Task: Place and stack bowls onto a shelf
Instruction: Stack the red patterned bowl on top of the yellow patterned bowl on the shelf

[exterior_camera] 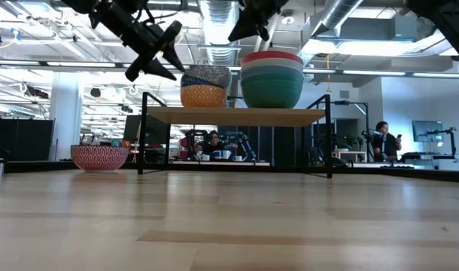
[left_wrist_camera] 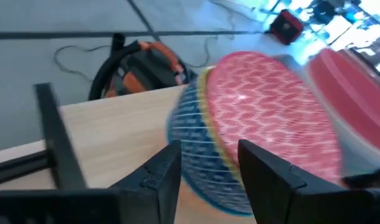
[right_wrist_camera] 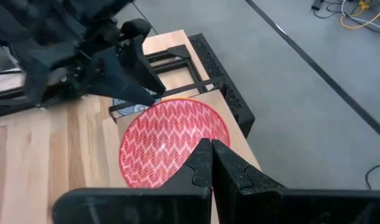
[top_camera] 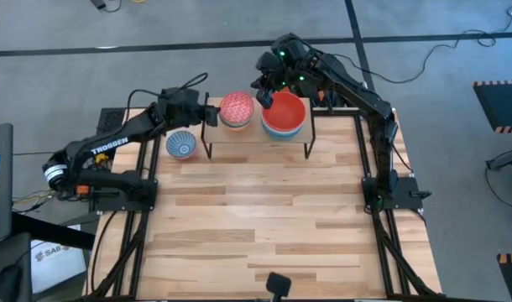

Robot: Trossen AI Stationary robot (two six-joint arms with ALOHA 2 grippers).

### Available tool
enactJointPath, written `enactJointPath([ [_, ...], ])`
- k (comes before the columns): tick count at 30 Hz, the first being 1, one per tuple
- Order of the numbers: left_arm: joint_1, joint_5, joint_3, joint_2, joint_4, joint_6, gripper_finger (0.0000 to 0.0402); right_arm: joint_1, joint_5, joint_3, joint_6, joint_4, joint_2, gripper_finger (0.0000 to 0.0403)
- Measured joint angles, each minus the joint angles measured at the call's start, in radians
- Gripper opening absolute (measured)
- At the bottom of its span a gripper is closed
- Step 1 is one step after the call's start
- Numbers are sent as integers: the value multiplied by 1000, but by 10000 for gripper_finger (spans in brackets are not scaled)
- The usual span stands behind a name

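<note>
The shelf (exterior_camera: pixel 237 115) stands at the table's far edge on black legs. It carries two stacks. The left one (top_camera: pixel 236 109) is pink-patterned inside, with a dark-blue patterned wall over an orange bowl (exterior_camera: pixel 204 95). The right one (exterior_camera: pixel 272 79) runs red, white, light blue and green from the top down. A bowl, blue-and-white inside (top_camera: pixel 182 146) and pink-patterned outside (exterior_camera: pixel 99 156), sits on the table left of the shelf. My left gripper (left_wrist_camera: pixel 209 168) is open, level, just left of the pink-inside bowl (left_wrist_camera: pixel 265 112). My right gripper (right_wrist_camera: pixel 212 155) is shut, hovering over the far side of the stacks.
The shelf's black legs (top_camera: pixel 208 153) stand close to the bowl on the table. The slatted tabletop (top_camera: pixel 264 218) stretches toward the near edge. An orange-and-black object (left_wrist_camera: pixel 140 65) lies on the floor beyond the far edge. People sit at desks (exterior_camera: pixel 384 139) in the room behind.
</note>
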Motion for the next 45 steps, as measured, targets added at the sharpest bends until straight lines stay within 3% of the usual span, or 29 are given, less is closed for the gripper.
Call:
enactJointPath([
  [9, 16, 10, 0, 59, -16, -2, 138, -21, -57, -8, -76, 17, 44, 20],
  [19, 16, 9, 46, 13, -23, -18, 138, -21, -159, -9, -145, 27, 87, 20],
  [27, 16, 6, 104, -3, -73, 0, 138, -38, -163, -7, -183, 18, 121, 20],
  [45, 14, -1, 108, -3, -124, -1, 138, -86, -152, -8, -208, -2, 133, 20],
])
